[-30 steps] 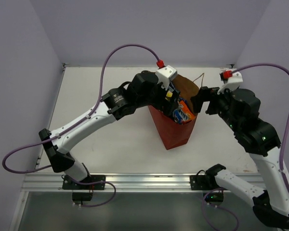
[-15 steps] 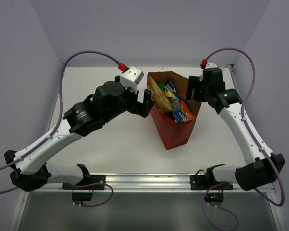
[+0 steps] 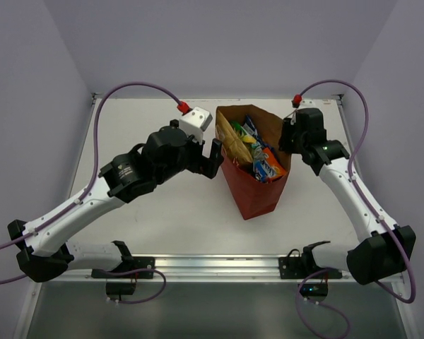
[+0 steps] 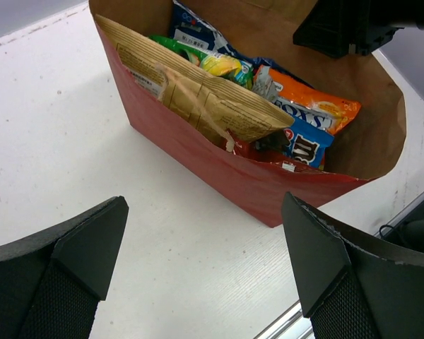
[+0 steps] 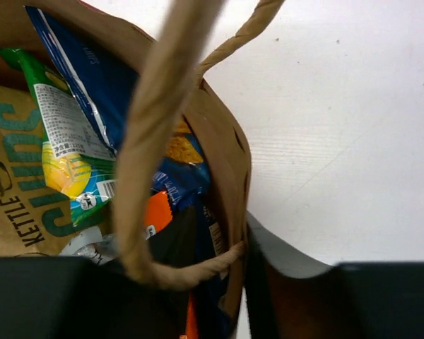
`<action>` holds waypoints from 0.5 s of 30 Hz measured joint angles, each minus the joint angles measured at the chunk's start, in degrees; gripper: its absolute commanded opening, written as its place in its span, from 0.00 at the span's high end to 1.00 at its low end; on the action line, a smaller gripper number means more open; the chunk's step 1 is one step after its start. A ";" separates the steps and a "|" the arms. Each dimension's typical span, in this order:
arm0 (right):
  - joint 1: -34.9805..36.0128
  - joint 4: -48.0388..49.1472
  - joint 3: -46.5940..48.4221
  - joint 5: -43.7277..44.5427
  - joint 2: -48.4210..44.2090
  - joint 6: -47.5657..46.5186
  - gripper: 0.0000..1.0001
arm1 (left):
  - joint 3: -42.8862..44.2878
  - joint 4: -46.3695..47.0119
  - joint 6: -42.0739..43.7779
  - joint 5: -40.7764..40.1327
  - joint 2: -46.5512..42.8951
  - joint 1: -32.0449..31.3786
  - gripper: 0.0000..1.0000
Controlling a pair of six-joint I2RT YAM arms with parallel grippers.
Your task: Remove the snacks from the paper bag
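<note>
While L end effector (image 4: 205, 205) hangs wide open, empty, just left of paper bag (image 3: 253, 191), I see R end effector (image 3: 287, 135) pinched on its right rim by handle (image 5: 152, 141); snacks (image 3: 258, 155) inside bag, upright on surface (image 3: 162, 212).

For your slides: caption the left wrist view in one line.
Open left end effector faces paper bag of snacks on table.

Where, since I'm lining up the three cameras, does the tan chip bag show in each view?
Top external: tan chip bag centre, picture-left inside the paper bag.
Left wrist: tan chip bag upper centre, along the near red wall.
Right wrist: tan chip bag lower left, teal lettering.
Shared landmark: green-yellow packet right beside it.
</note>
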 measured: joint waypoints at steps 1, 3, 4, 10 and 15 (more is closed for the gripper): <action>-0.02 0.42 -0.26 0.02 -0.02 -0.15 0.78 | 0.00 0.11 0.00 -0.02 0.00 0.00 0.02; -0.17 0.85 -0.39 0.13 -0.02 -0.83 0.88 | 0.00 0.24 0.00 -0.20 0.00 0.00 0.02; -0.17 1.05 -0.39 0.22 -0.02 -1.09 0.96 | 0.00 0.24 0.00 -0.37 0.02 0.00 0.03; -0.13 1.77 -0.37 0.46 -1.01 -2.80 1.00 | 0.98 0.33 -0.04 -0.52 1.31 0.00 0.03; 0.31 2.27 -0.13 1.14 -3.04 -4.81 1.00 | 5.22 0.33 0.00 -0.31 5.44 0.00 0.03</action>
